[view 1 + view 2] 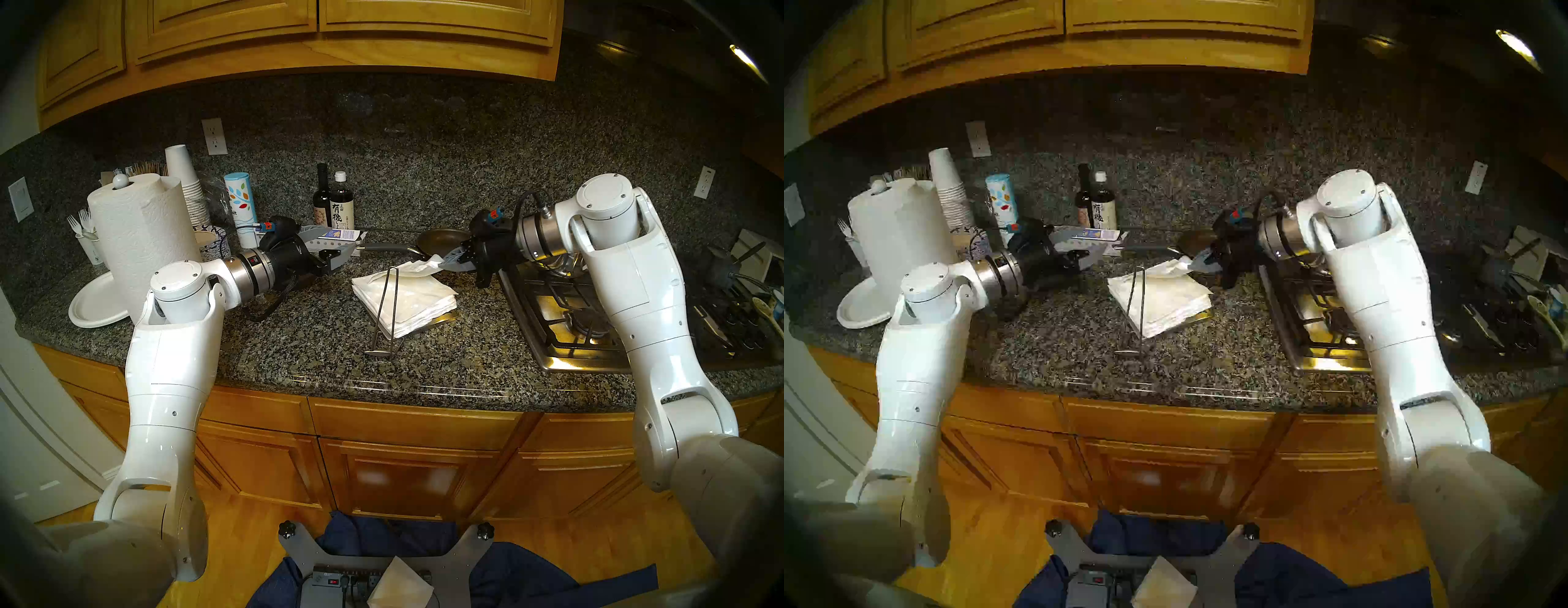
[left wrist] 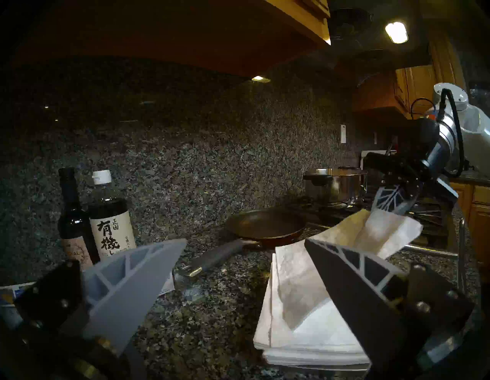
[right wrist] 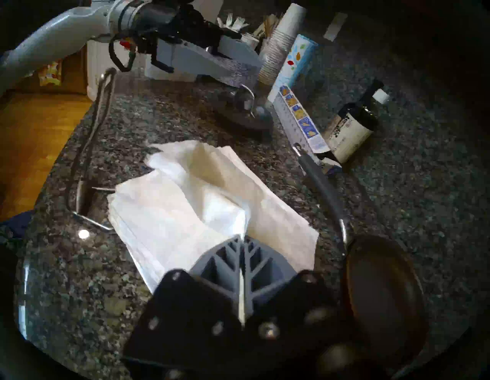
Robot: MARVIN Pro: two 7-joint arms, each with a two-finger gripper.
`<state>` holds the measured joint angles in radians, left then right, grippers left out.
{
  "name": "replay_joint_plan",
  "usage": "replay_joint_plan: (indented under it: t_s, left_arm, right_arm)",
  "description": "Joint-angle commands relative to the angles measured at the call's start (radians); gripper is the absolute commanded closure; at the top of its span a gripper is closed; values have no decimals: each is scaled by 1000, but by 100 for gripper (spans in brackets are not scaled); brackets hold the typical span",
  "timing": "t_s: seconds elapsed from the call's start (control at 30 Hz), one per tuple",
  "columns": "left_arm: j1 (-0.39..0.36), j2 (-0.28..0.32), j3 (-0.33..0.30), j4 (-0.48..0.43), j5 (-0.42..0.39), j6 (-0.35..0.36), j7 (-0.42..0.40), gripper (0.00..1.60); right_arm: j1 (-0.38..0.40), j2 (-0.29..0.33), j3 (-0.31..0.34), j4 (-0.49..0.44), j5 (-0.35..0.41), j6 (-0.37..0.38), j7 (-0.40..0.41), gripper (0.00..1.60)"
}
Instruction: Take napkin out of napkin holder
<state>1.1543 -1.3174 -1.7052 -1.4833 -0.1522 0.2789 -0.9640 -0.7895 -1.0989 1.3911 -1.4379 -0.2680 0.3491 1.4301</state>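
Note:
My right gripper (image 1: 449, 261) is shut on a corner of the top white napkin (image 1: 424, 267) and lifts it off the thick stack (image 1: 407, 299); the rest of the napkin still lies on the stack. In the right wrist view the closed fingertips (image 3: 242, 237) pinch the crumpled napkin (image 3: 201, 185). The stack sits on the flat napkin holder tray (image 1: 447, 316). Its wire arm (image 1: 388, 305) is swung open toward the counter's front. My left gripper (image 1: 339, 254) is open and empty, left of the stack (image 2: 305, 331).
A frying pan (image 1: 441, 240) lies just behind the stack. The gas stove (image 1: 564, 314) is under my right arm. Two dark bottles (image 1: 335, 204), a paper towel roll (image 1: 140, 237), stacked cups (image 1: 186, 182) and a paper plate (image 1: 95, 303) stand at the left and back.

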Motion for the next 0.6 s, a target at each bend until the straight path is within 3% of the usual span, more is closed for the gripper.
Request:
replay_joint_plan:
  t_s: [0.0,0.27,0.57]
  left_arm:
    - [-31,-3,-6,-30,-12,-6,-5,0]
    - [-25,-4,-6,-34,-9,-4,-14,0]
    - [-21,-9,-3,-40,-5,0,-19,0]
  right_arm:
    - [-24,107,72,-104,-25,27,5,160]
    - [-145,182,130,-180,-50,65,9,160]
    - [-257,209,215,-246,-45,92,-8,160]
